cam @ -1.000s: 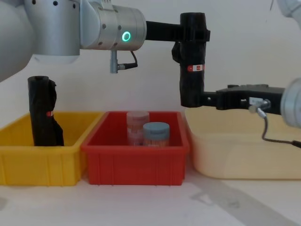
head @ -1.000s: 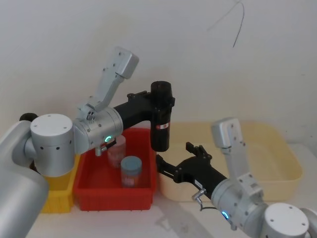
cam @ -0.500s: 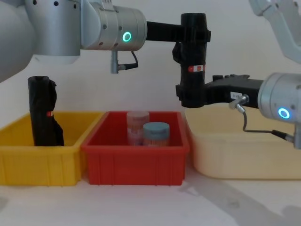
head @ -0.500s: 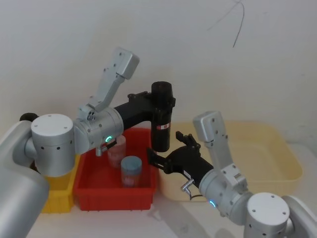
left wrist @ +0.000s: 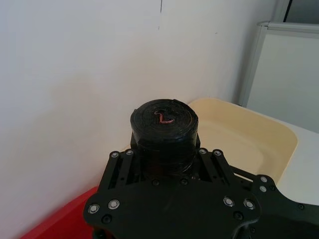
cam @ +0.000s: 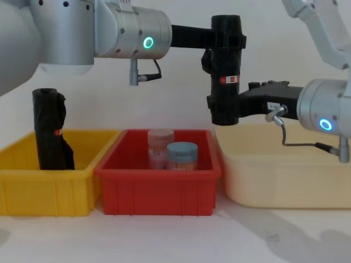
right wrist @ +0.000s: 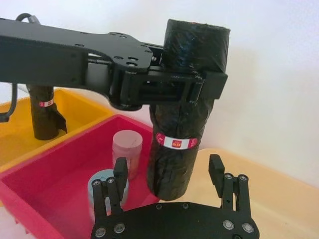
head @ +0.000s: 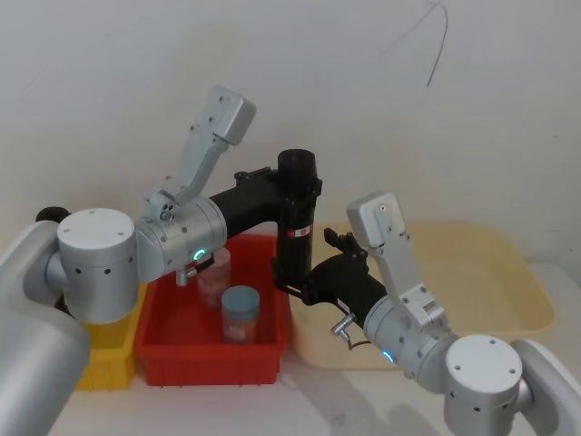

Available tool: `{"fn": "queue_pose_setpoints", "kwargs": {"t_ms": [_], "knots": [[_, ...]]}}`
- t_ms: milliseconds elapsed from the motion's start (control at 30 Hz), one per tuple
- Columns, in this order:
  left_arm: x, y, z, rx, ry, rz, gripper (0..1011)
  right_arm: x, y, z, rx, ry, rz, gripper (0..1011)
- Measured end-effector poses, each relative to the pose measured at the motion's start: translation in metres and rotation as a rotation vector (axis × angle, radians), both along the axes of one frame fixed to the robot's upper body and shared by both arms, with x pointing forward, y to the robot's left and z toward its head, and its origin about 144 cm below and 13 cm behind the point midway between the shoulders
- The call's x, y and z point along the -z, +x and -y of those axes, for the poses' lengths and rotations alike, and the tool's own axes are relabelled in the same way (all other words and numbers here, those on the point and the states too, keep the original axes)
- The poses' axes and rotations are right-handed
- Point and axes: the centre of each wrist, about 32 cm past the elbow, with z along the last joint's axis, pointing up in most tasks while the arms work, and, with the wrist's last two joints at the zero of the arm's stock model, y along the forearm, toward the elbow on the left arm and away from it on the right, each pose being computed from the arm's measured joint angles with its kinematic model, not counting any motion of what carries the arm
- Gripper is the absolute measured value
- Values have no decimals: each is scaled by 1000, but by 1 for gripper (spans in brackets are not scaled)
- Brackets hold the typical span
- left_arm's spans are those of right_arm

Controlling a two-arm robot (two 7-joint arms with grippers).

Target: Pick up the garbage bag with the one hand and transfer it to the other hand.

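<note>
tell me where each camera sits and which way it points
Head view: high on the robot, looking forward and down; both arms show, the left gripper holding the garbage bag upright.
Chest view: lower, looking level across the red bin; both arms enter from the sides.
Left wrist view: behind that gripper, looking along it at the bag's top end and the cream tub.
Right wrist view: behind the right gripper, whose open fingers flank the bag's lower end.
Shared: all four show the bag.
</note>
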Motion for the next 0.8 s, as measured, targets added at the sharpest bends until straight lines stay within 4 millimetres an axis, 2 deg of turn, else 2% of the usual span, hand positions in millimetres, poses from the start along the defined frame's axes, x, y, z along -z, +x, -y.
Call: {"fn": "queue_pose_setpoints", "kwargs": {"t_ms": [800], "knots": [[0,0,0,0,0,0,497,-2,14,-11,10,0,-30,1000]]}}
